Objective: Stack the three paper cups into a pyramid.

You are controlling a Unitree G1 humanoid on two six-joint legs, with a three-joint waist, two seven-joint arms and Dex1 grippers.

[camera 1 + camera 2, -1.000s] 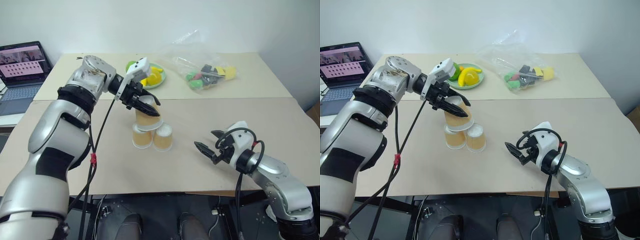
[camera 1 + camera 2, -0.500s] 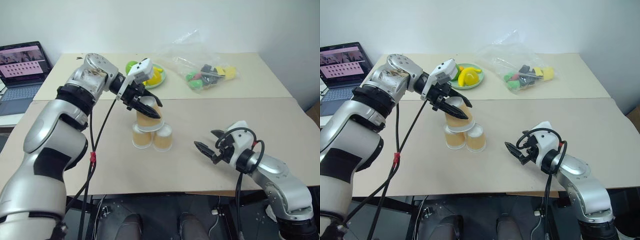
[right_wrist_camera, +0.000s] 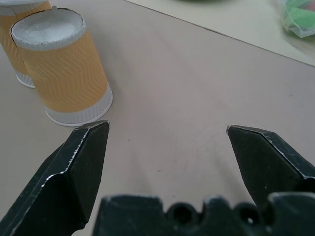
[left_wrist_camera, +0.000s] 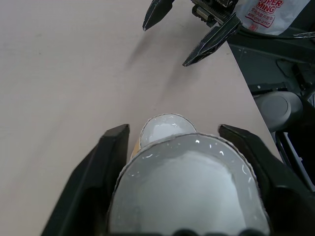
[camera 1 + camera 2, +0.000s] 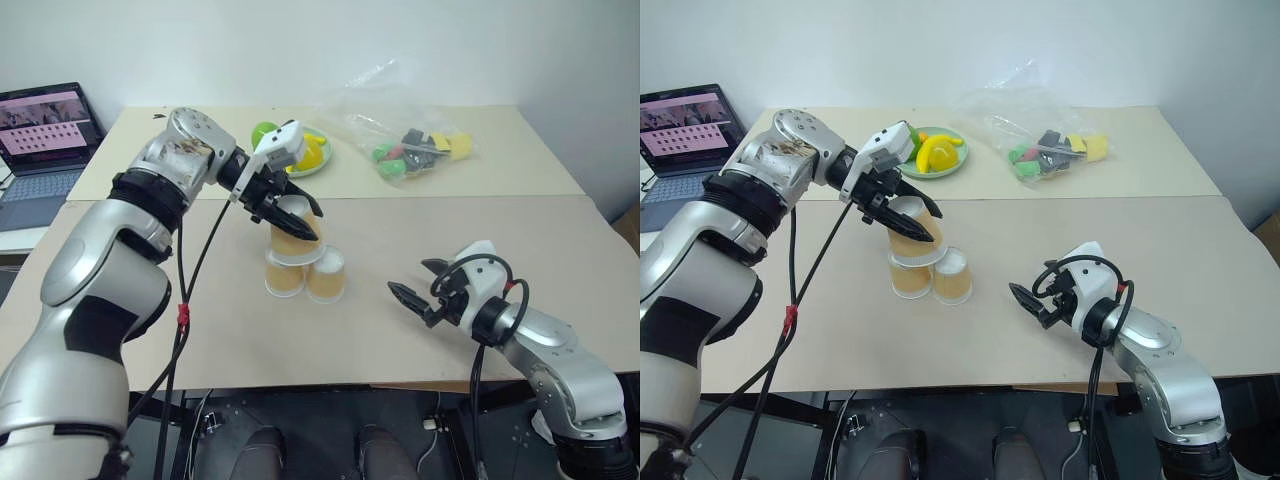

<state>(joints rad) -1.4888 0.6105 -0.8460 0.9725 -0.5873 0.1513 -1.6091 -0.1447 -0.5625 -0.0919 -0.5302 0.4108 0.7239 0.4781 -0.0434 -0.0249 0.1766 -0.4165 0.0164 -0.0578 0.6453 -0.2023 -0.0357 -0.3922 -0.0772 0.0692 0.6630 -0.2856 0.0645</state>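
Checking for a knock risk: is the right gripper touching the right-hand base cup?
Apart. The left eye view shows bare table between the right gripper and the right-hand base cup; the right wrist view shows that cup beyond its open jaws.

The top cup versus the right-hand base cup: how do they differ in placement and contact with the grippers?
The top cup is held just above the two lower cups; the right-hand base cup stands on the table. The left gripper's fingers grip the top cup; nothing touches the base cup, and the right gripper hangs open apart from it. Both are upside-down, orange-tan.
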